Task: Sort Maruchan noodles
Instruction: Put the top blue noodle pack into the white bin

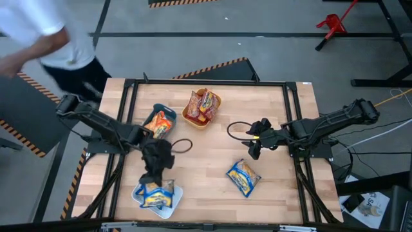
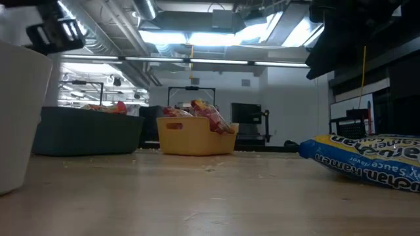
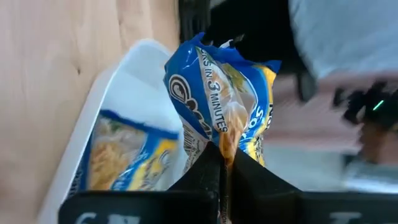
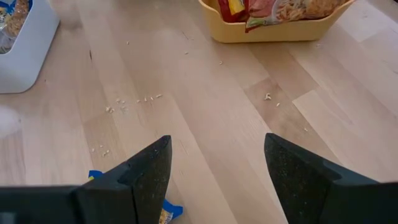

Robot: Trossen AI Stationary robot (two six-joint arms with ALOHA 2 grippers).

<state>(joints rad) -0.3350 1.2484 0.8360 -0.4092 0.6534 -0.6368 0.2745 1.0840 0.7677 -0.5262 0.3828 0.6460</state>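
Note:
My left gripper (image 3: 224, 155) is shut on a blue-and-yellow noodle packet (image 3: 217, 106) over the white tray (image 3: 118, 93), near the table's near-left corner (image 1: 153, 175). Another blue-and-yellow packet (image 3: 124, 155) lies in that tray. One more blue-and-yellow packet (image 1: 243, 177) lies flat on the table, also in the low view (image 2: 367, 160). My right gripper (image 4: 217, 149) is open and hovers above bare wood at the table's right middle (image 1: 253, 143), farther from the near edge than that packet. Red packets (image 1: 201, 104) fill the yellow tray (image 1: 193, 120). An orange packet (image 1: 159, 122) sits in the teal tray (image 1: 168, 114). My left gripper pinches the blue-and-yellow packet between its two fingers by one crinkled edge (image 3: 227, 146), coming from above and pointing down. The packet hangs below the fingers over the white tray. Whether its lower end touches the tray, I cannot tell.
A person in a white top (image 1: 45, 38) stands beyond the table's far-left corner. The yellow tray (image 4: 273, 31) is toward the far edge from my right gripper. Crumbs (image 4: 124, 102) dot the wood. Bare table lies in the middle and along the near right.

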